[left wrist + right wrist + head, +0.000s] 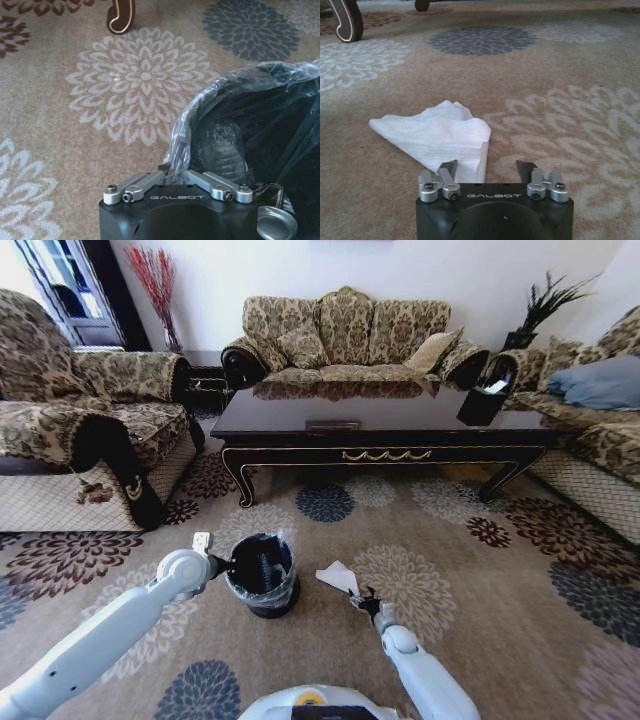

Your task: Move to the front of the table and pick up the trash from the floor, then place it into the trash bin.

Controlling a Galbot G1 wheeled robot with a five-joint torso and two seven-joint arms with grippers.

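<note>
One item of trash, a white triangular paper piece [435, 137], lies on the carpet [450, 570] to the right of the trash bin [262, 575], near side of the table [380, 425]. The right gripper [486, 167] sits low at the paper's near corner, fingers spread, not yet grasping. The left gripper [172, 175] is pinched on the bin's clear liner [187, 125] at the rim. A ribbed bottle [222, 150] appears to be in the bin already. Remaining: grasp the paper and deposit it.
</note>
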